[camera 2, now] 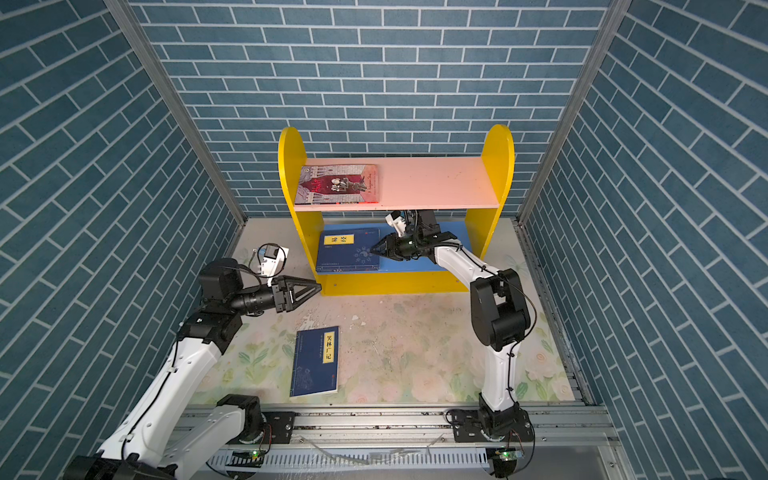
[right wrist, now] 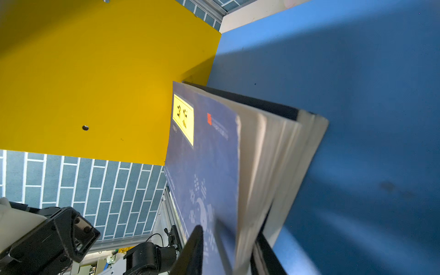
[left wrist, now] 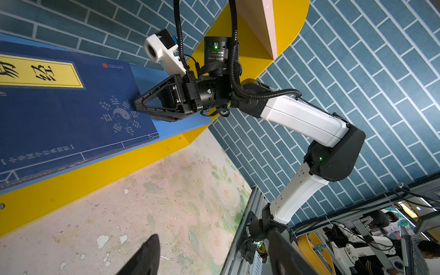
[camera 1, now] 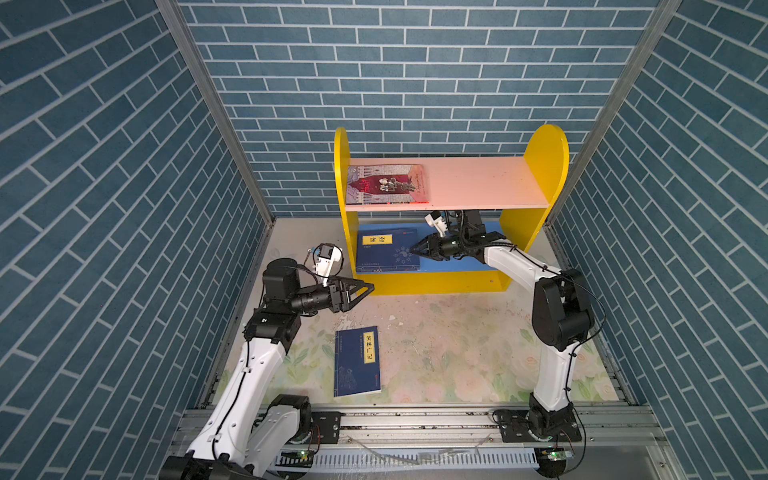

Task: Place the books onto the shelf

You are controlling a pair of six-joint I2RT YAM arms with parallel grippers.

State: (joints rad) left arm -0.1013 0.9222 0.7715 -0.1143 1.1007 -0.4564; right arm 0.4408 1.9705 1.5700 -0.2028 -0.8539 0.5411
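- Right pincer (camera 1: 412,250) is reaching in under the pink upper board (camera 1: 478,183) of the shelf (camera 1: 545,166). Its jaws are narrow and straddle the page edge of the top navy book (camera 1: 388,251), which lies flat on the blue lower board (camera 1: 440,266). Its wrist view shows pages between the fingers, but I honestly can't tell if it's pinching or just sitting loosely around them.
- That view also shows more books under it, so it's a stack. I can't count them.
- The grey-and-red book (camera 1: 386,184) lies flat at the left end of the pink board.
- One loose navy book (camera 1: 358,360) lies on the table (camera 1: 449,353), cover up. Its long axis runs roughly front-to-back, pointing at the shelf.
- The left pincer (camera 1: 366,291) hovers by the shelf's left foot, jaws wide and empty. The loose book lies back toward the robot from it, a bit right. The left arm is clearly nearer, so I'd guess it goes next.
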